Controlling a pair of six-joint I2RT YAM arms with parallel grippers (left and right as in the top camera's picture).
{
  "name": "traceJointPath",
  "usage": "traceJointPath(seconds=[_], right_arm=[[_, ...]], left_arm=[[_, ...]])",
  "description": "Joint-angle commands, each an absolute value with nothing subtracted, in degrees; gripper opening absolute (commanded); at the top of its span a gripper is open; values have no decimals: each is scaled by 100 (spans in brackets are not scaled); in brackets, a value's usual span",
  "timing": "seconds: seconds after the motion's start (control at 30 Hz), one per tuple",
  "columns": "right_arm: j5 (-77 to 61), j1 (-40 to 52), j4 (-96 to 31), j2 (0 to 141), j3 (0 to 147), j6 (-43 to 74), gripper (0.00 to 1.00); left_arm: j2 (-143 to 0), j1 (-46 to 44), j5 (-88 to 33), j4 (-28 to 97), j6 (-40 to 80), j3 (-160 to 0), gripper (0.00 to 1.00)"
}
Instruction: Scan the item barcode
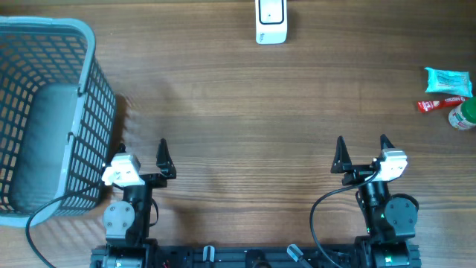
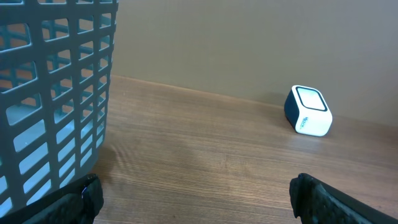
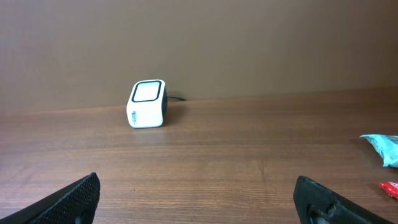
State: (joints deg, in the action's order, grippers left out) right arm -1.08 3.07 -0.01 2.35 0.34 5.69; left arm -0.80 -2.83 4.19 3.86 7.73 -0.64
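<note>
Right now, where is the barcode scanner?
Overhead view: the white scanner sits alone at the far edge of the table, near the middle. The grey basket is far off on the left side, the teal packet on the right.

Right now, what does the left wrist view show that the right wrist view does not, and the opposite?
Only the left wrist view shows the grey basket, standing at its left edge. Only the right wrist view shows the teal packet and the red packet, both cut off by its right edge. Both show the white scanner at the far side of the wooden table. Each also shows its own fingertips wide apart: the left pincer and the right pincer are open and empty.
</note>
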Motion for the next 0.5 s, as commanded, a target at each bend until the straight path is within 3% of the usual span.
traceJointPath(seconds=[0.0,0.47], right_arm=[[-174,331,32,16,30,454,100],[-174,331,14,14,30,454,100]], left_arm=[[-21,-235,329,388,661,-32,100],[-21,-364,329,386,659,-32,100]])
